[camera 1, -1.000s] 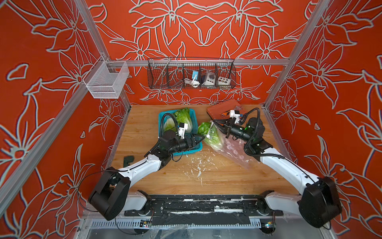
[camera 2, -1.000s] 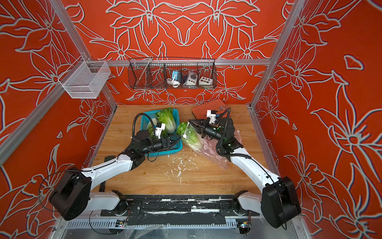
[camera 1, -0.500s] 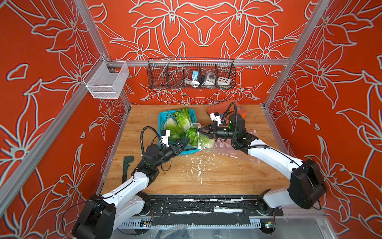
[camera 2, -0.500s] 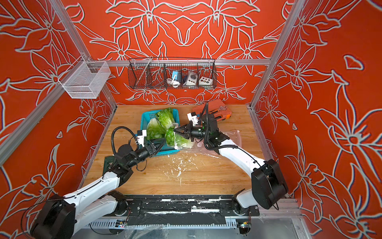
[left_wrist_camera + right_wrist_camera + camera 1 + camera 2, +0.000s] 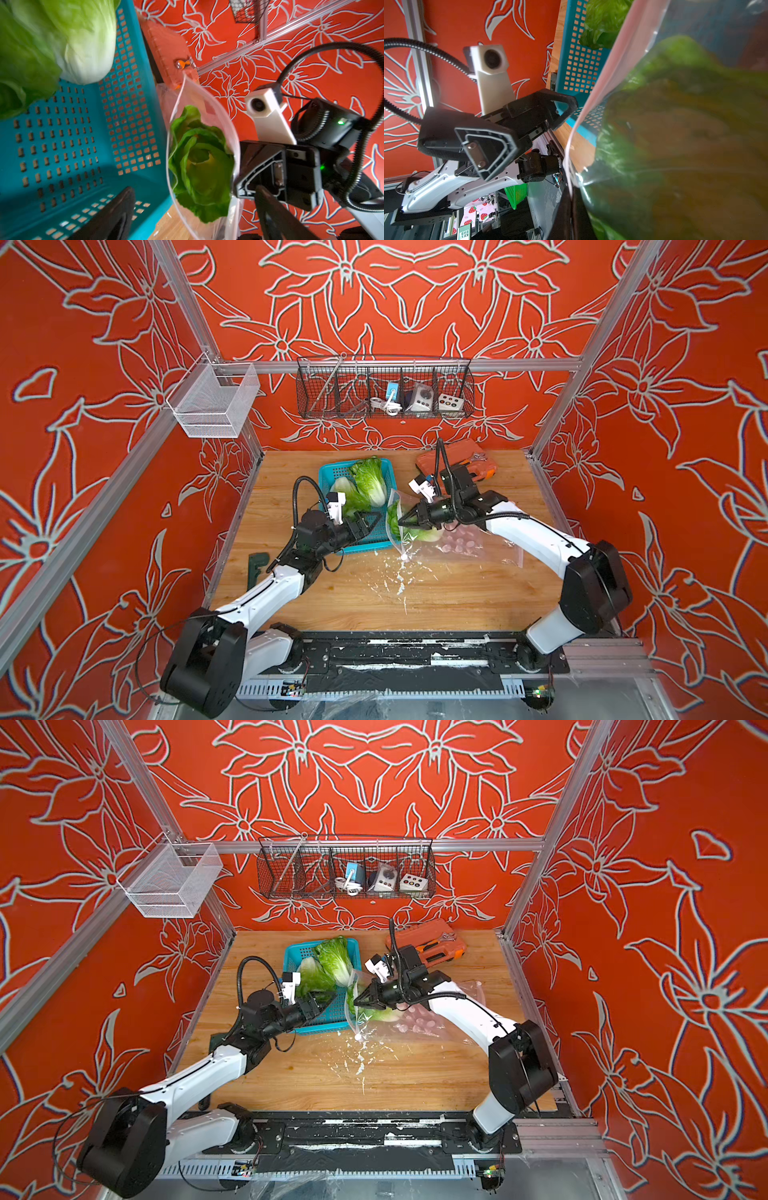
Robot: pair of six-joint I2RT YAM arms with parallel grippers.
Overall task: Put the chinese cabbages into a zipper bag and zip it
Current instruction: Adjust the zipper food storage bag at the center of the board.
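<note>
Cabbages (image 5: 368, 483): two in the teal basket (image 5: 330, 468), a third head (image 5: 199, 166) inside the zipper bag (image 5: 478, 547) pinched by the right gripper (image 5: 402, 524); left gripper (image 5: 371, 524) gapes empty. Light, bruisable-looking leaves suggest gripping the firm white bases

Glossy plastic bag (image 5: 490, 549), matt wooden table (image 5: 415, 601)

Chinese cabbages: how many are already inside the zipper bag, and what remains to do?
Done: one cabbage sits in the zipper bag. In hand: the right gripper, jaws shut, pinches the bag's rim; the left gripper is open and empty over the teal basket. Left: two cabbages in the basket, then zipping.
</note>
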